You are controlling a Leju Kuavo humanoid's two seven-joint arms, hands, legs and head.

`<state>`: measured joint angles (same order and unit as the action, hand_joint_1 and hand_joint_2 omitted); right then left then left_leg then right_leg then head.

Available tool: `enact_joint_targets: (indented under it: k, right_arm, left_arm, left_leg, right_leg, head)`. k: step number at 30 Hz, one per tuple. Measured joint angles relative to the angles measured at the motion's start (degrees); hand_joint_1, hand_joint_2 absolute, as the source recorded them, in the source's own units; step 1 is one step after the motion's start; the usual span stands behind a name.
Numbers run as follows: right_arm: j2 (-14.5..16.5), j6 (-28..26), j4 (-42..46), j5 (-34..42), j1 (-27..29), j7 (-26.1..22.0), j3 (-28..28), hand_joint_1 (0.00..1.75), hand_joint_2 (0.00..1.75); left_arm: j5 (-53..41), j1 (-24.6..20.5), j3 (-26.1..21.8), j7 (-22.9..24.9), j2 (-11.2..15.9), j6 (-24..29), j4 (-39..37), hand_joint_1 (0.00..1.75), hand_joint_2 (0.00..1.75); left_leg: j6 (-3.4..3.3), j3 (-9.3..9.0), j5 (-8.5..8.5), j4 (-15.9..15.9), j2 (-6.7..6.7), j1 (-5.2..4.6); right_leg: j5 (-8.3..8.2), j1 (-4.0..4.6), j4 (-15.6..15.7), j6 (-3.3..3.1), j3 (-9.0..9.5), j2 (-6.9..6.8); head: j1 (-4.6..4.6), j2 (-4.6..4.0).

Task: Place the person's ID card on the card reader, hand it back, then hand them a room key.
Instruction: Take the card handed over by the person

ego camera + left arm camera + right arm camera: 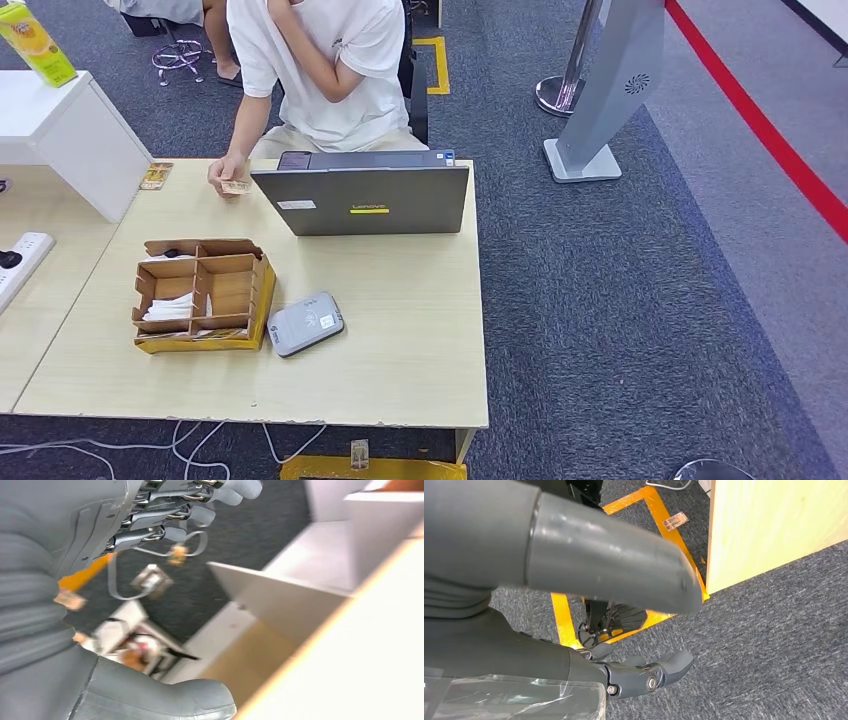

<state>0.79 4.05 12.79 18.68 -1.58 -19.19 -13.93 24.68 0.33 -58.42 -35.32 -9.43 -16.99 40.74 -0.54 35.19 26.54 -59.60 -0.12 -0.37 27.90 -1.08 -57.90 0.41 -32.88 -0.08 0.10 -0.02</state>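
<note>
On the table (420, 340), the card reader (305, 324) lies right of the box (203, 295), laptop (360, 198) behind both

The left robot hand (165, 515) holds nothing, its dark fingers (200, 515) extended and apart from the thick grey thumb. The right robot hand (624, 630) is also empty, its fingers (664, 667) loosely bent, thumb separate.

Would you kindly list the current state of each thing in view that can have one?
laptop: open, lid's back toward the robot.
card reader: flat on the table, nothing on it.
ID card: held in the person's hand at the table's far edge.
cardboard organizer: open-topped, white items in its left compartments.
left hand: holds nothing.
right hand: holds nothing.
</note>
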Motion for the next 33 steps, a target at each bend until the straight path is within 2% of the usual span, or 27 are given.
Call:
enact_joint_targets:
  k: [6, 9, 12, 13, 16, 22, 33]
  right_arm:
    - [0.00, -0.16, -0.33, -0.37, -0.12, 0.17, -0.82, 0.00, 0.00]
    - [0.00, -0.21, -0.46, -0.91, -0.18, 0.42, -0.98, 0.00, 0.00]
    - [0.00, -0.34, -0.61, -1.13, -0.27, 0.61, -1.04, 0.00, 1.31]
    - [0.00, -0.43, -0.65, -1.31, -0.30, 0.67, -1.04, 0.00, 1.75]
    - [0.05, -0.68, -0.73, -2.14, -0.46, 1.09, -1.04, 0.00, 1.75]
    - [0.67, -1.20, -0.93, -4.26, -1.00, 2.84, -0.63, 0.00, 1.75]
    - [1.64, -1.48, -1.25, -6.84, -1.63, 5.28, 0.70, 0.00, 1.75]
  left_arm:
    - [-1.90, -0.26, -6.25, -1.70, -3.66, -4.62, 10.31, 0.00, 1.75]
    - [-1.50, 0.07, -7.57, -2.46, -4.86, -6.34, 16.10, 0.00, 1.75]
    - [-0.16, 0.78, -7.50, -2.94, -5.67, -6.77, 22.25, 0.00, 1.75]
    - [0.20, 1.01, -7.35, -3.04, -5.91, -6.76, 24.38, 0.00, 1.31]
    - [0.63, 1.45, -5.99, -3.19, -6.53, -6.71, 30.56, 0.00, 0.00]
    - [-3.38, -1.60, -0.37, -2.90, -5.81, -4.52, 37.93, 0.00, 0.00]
    - [-18.98, -10.51, 10.41, 1.85, -0.41, 2.52, 38.36, 0.00, 0.00]
  left_leg:
    - [0.00, 0.01, 0.00, 0.00, 0.00, 0.00]
    - [0.00, 0.00, 0.00, 0.01, -0.01, 0.01]
    - [0.00, -0.01, 0.00, 0.01, 0.00, 0.01]
    - [0.00, -0.01, 0.00, 0.01, 0.00, 0.02]
    - [0.01, -0.02, -0.01, 0.00, -0.01, 0.02]
    - [0.07, -0.04, -0.08, 0.00, 0.00, 0.03]
    - [0.12, -0.04, -0.17, 0.00, 0.02, 0.04]
  right_leg:
    - [0.00, 0.00, 0.00, 0.00, 0.00, 0.00]
    - [0.00, 0.00, 0.00, 0.00, 0.00, -0.01]
    - [0.00, 0.00, -0.01, 0.00, 0.00, 0.00]
    - [0.00, 0.00, -0.01, 0.00, 0.00, 0.00]
    - [0.00, 0.00, -0.01, 0.00, -0.06, -0.01]
    - [-0.05, 0.01, -0.02, -0.05, -0.08, 0.00]
    - [-0.10, 0.01, -0.05, -0.10, -0.04, 0.02]
  head:
    - [0.01, 0.00]
    - [0.01, 0.00]
    - [0.00, 0.00]
    - [0.01, 0.00]
    - [0.01, 0.00]
    - [0.01, 0.00]
    - [0.01, 0.00]
